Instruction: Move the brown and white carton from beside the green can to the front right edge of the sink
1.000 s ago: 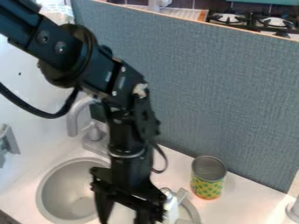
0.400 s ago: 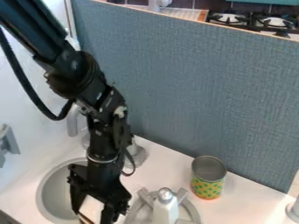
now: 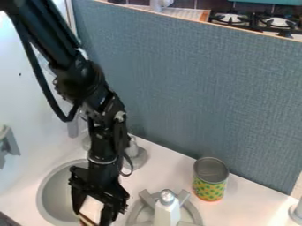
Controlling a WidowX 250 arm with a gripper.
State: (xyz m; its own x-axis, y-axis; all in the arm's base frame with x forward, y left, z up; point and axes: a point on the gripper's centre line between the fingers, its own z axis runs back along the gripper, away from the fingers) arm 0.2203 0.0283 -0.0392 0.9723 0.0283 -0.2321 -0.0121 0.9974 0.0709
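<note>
The gripper hangs at the lower left, over the right side of the grey sink bowl. A white piece with a brown edge sits between its two fingers, which are closed on it; the lower end of this piece is cut off by the view's bottom edge. To the right, a white bottle with a silver cap stands upright on the grey burner ring.
A tin can with a green and yellow pattern stands near the grey-blue upright panel. Behind the arm is a grey faucet. A pale object is at the right edge.
The gripper has moved left from in front of the bottle to the sink's right side, carrying the white piece. Since the middle frame it has barely shifted. The bottle and burner ring have come into fuller view.
</note>
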